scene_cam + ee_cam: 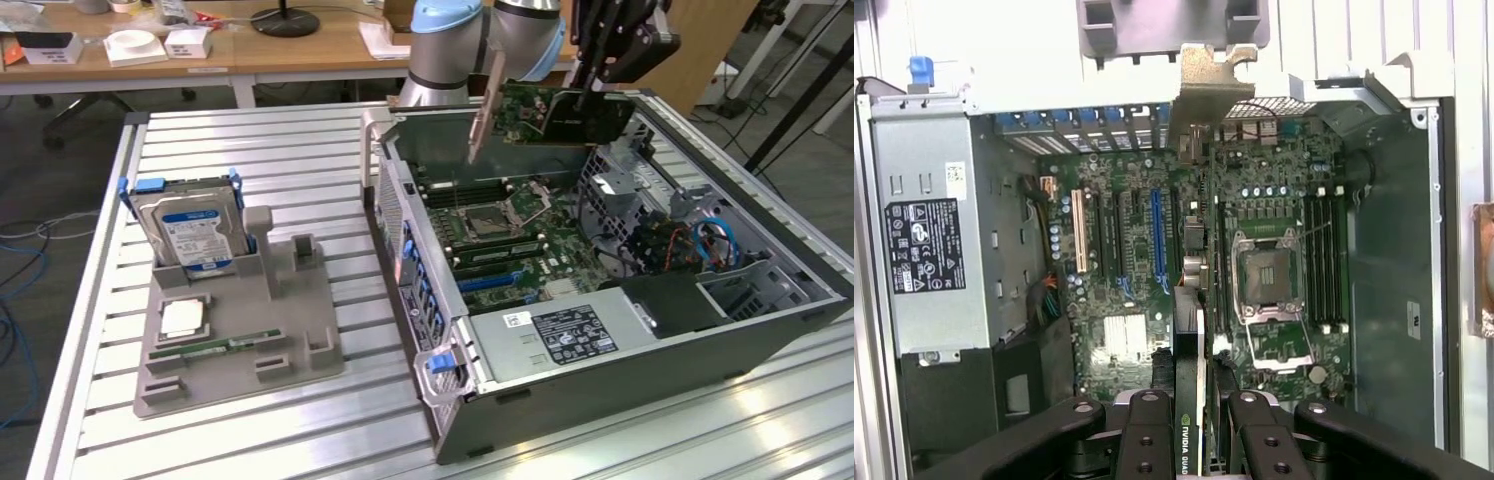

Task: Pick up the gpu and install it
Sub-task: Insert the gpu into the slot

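Note:
The gpu (550, 112), a green board with a black cooler block and a metal end bracket (487, 105), hangs in the air over the far end of the open computer case (694, 345). My gripper (603, 62) is shut on its upper edge. In the wrist view the gpu (1200, 300) shows edge-on between my fingers (1150, 440), with its bracket (1209, 80) at the far end. Below it lies the motherboard (1134, 330) with a blue expansion slot (1157, 240) beside the card's line. The card is apart from the board.
A grey fixture tray (300, 350) on the slatted table at the exterior view's left holds a blue-labelled hard drive (198, 232), a processor (180, 317) and a RAM stick (214, 348). Inside the case sit the power supply (561, 335) and the processor socket (1269, 275).

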You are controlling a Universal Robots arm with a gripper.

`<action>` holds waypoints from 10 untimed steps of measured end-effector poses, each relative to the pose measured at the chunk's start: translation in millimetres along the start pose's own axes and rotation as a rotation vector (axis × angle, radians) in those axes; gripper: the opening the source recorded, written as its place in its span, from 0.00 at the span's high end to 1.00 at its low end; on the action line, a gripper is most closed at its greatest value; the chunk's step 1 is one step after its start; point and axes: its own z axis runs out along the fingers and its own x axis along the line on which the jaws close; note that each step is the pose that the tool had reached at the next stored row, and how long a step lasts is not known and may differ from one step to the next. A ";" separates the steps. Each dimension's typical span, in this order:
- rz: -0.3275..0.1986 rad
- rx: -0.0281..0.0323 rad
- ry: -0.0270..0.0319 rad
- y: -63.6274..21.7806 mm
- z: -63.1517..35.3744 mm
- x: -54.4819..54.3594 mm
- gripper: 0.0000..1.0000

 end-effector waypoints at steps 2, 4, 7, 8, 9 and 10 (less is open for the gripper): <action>-0.008 -0.0002 0.0001 0.0 0.0 0.0 0.75; -0.016 -0.0004 0.0002 0.0 0.0 0.0 0.75; -0.031 -0.0008 0.0003 0.0 0.0 0.0 0.75; -0.036 -0.0010 0.0004 0.0 0.0 0.0 0.75; -0.040 -0.0011 0.0004 0.0 0.0 0.0 0.75; -0.045 -0.0013 0.0005 0.0 0.0 0.0 0.75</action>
